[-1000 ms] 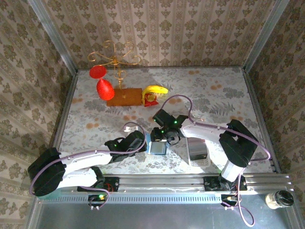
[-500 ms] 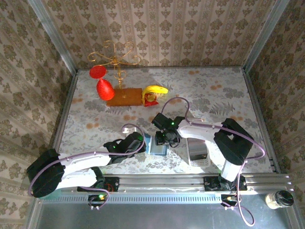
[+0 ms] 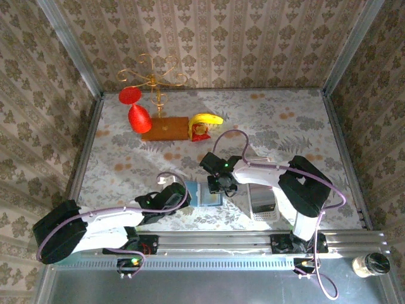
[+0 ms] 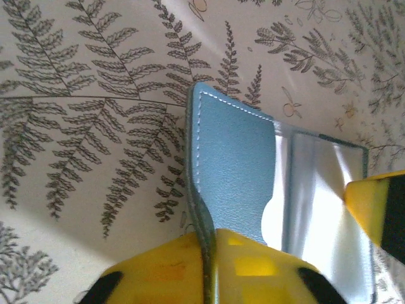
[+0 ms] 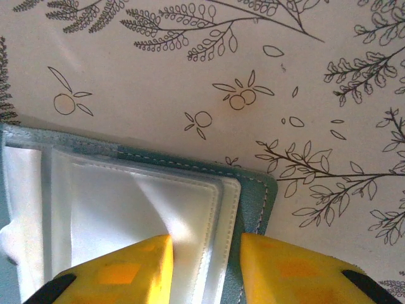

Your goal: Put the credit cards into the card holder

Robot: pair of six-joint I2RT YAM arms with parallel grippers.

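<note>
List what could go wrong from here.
1. The left gripper pinches just the cover edge of the holder; it could slip and the flap may fall shut.
2. The right gripper straddles the clear sleeves; closing might crease them or drag the holder.
3. Both grippers crowd the holder and might collide.

- No text, label, brand, number or sign can be read on any surface in these views.
</note>
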